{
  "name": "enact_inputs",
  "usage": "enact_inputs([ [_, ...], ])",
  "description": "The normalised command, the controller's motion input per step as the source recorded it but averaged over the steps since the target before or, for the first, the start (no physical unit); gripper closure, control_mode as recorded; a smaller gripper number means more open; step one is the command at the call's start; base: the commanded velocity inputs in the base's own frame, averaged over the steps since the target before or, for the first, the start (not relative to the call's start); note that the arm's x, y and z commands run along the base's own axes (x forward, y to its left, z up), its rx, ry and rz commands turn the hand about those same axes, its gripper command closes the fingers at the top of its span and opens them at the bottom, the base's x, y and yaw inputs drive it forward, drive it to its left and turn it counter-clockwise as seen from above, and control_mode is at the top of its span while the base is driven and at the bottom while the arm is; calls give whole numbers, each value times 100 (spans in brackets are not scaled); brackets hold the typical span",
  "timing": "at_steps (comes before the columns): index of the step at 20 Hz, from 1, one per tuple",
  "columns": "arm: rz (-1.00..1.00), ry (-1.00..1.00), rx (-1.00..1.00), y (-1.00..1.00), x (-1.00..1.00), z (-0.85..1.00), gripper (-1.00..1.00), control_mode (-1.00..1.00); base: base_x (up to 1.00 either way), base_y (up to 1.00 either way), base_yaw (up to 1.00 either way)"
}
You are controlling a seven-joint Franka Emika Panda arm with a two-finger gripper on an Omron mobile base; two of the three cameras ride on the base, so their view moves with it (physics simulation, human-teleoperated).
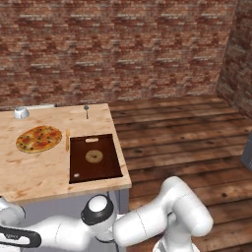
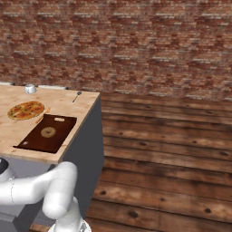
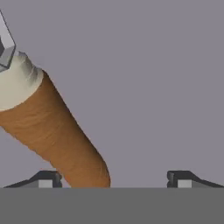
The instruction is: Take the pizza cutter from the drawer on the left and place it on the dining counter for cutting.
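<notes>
Grey drawer floor [image 3: 153,87] behind; gripper [image 3: 113,179] spread wide, pizza cutter [image 3: 52,131] handle slanting from ten o'clock, beside one fingertip.

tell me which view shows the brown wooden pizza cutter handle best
The hand view: the pizza cutter's brown wooden handle fills the frame close up, slanting between the spread fingertips. The left and right base views look over the light wooden dining counter instead.

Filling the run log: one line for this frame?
phase: reaching | gripper: open around pizza cutter handle, not clamped | dining counter: cutter not placed
</notes>
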Motion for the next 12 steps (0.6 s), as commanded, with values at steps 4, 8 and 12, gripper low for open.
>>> enact_inputs([
  [4,0,0,0,42,0,-25,100,-100,0,0,0],
  [8,0,0,0,28,0,-17,100,-100,0,0,0],
  [12,1,-1,0,8,-15,4,100,-100,0,0,0],
])
